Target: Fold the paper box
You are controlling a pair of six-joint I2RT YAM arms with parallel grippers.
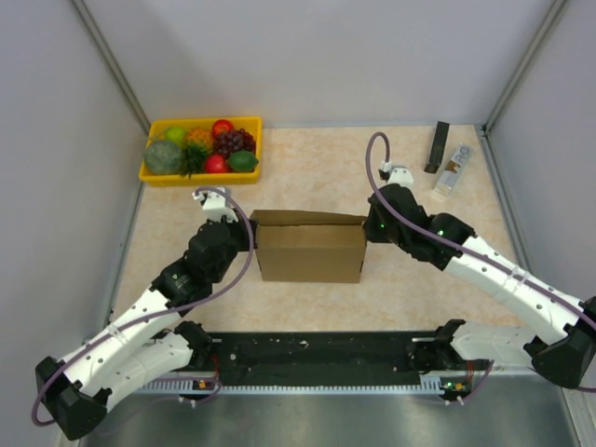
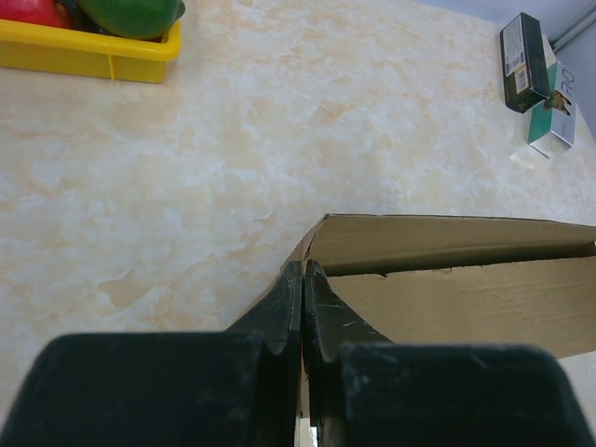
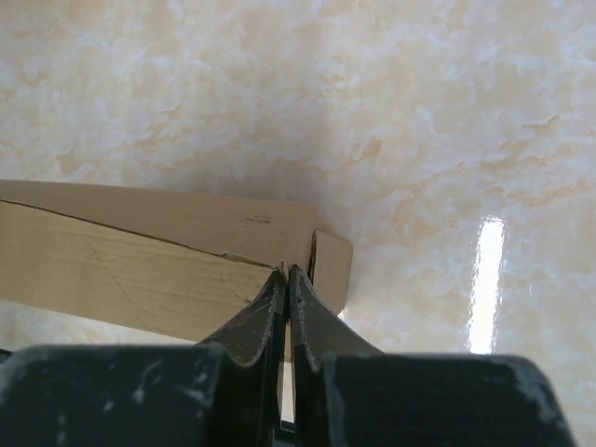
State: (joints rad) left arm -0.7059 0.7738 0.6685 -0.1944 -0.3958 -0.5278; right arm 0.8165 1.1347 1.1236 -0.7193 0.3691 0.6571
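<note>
Box [image 1: 310, 251] sits near and to the right of the tray [image 1: 200, 177], not yet looking like a closed carton. Left gripper [image 2: 304, 270], fingers pressed together, touches its tray-side end. Right gripper [image 3: 284, 272], likewise closed, touches the far end. This looks like final end-flap tucking, and next calls for gentle inward pushes. Whether the flaps are seated is hidden.
</note>
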